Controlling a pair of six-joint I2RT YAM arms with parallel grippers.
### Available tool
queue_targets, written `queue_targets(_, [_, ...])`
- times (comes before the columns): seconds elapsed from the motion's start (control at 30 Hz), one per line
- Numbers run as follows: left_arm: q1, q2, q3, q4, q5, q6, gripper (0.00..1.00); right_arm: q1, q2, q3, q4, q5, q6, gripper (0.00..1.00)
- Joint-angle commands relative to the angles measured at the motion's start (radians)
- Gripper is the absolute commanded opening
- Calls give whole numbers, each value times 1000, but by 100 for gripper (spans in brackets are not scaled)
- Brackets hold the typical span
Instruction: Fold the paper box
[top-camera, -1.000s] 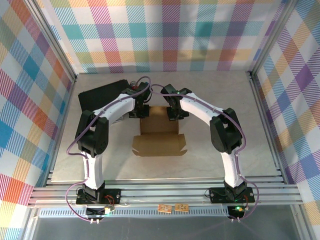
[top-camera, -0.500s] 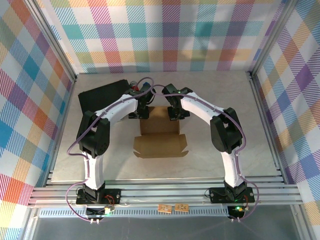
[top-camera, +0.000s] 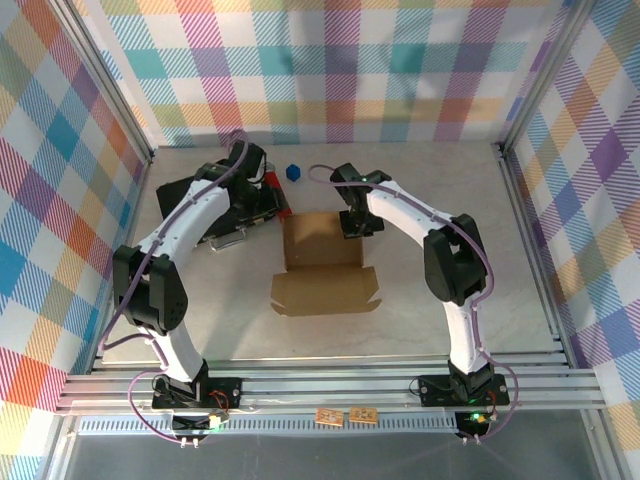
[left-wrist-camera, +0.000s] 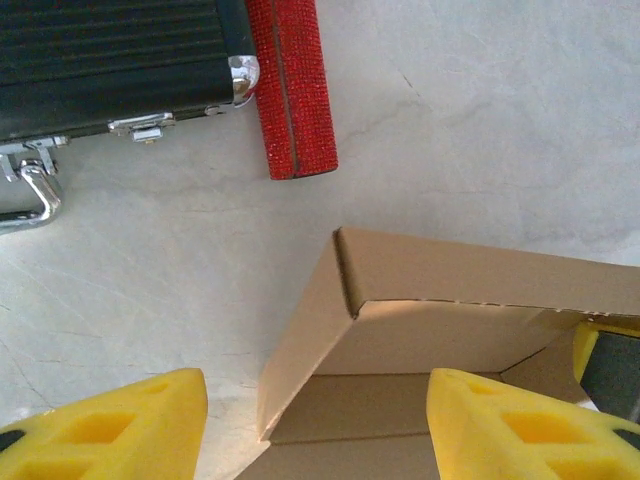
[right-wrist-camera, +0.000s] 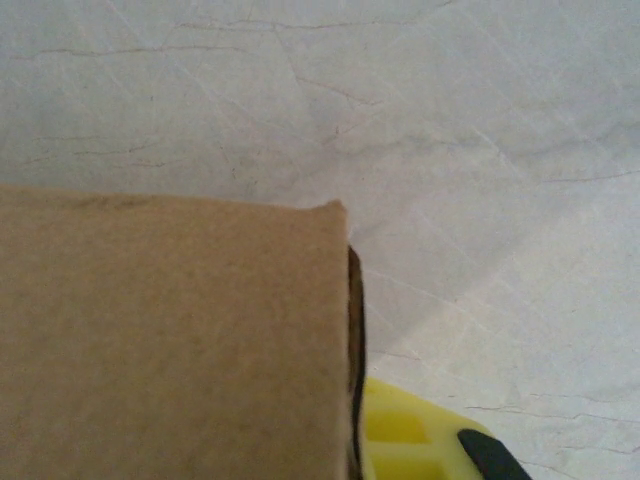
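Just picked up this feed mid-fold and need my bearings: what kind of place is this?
Probably a purpose-built robot test cell: colourful plaid-patterned walls on an aluminium-profile frame enclose a pale stone-look tabletop holding the brown corrugated cardboard box.

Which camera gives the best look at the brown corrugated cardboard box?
The top external view: the brown corrugated cardboard box appears almost whole, with its front flap spread flat. The left wrist view catches only the left and back walls and part of the inside; the right wrist view, a blurred close-up of one wall.
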Motion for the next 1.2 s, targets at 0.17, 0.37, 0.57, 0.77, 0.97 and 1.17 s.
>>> queue_targets(0.17, [-3,24,-29,40,116,-283,53,-12,3,26,-21,-42,-44,0])
queue_targets(0.37, [-37,45,16,-115,-41,-121,46,-30,22,50,-35,-87,-61,0])
queue_targets(0.57, [-63,36,-109,-38,-27,4,46,-36,28,70,-49,-127,-97,0])
queue_targets(0.77, [-103,116,-88,-41,-91,46,48,-37,34,73,-63,-146,-112,0])
queue_targets(0.97, [-109,153,-87,33,-150,56,44,-37,32,73,-66,-160,-115,0])
queue_targets(1.17, [-125,214,-56,11,-240,50,16,-37,39,84,-68,-162,-120,0])
